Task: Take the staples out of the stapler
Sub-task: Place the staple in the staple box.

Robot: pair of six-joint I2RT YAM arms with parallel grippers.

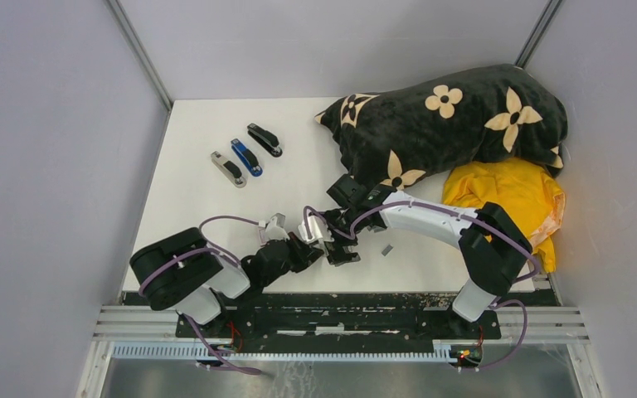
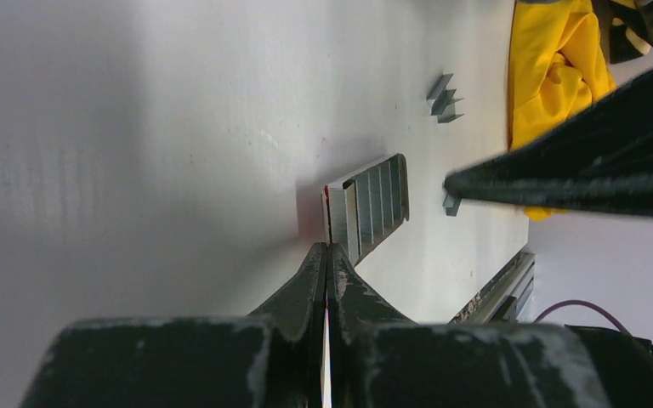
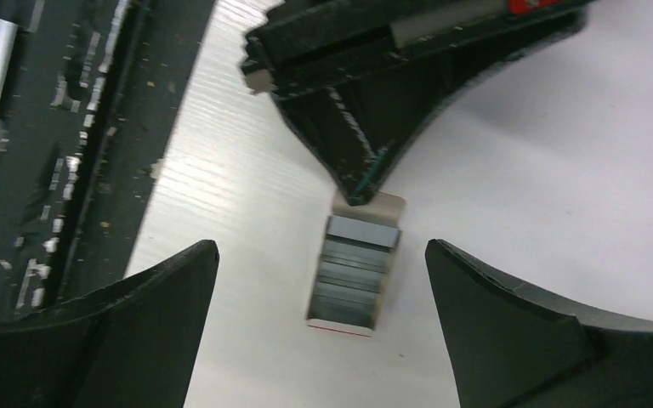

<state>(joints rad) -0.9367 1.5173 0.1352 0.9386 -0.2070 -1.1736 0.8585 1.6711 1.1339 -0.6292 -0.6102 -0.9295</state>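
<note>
Three staplers lie at the back left: silver (image 1: 230,169), blue (image 1: 246,157) and black (image 1: 265,139), far from both grippers. A small white-and-red box (image 3: 388,204) lies open on the table with grey strips of staples (image 3: 353,272) packed in it. My left gripper (image 2: 329,248) is shut on the box's thin end flap; in the top view it (image 1: 305,251) sits low by the front edge. Just short of the box, my right gripper (image 3: 320,246) stands wide open with nothing between its fingers. Loose staples (image 2: 444,98) lie further right on the table.
A black flowered blanket (image 1: 448,124) and a yellow cloth (image 1: 510,195) fill the back right. More loose staples (image 1: 387,249) rest right of the grippers. The black rail at the table's front edge (image 3: 68,153) runs close beside the box.
</note>
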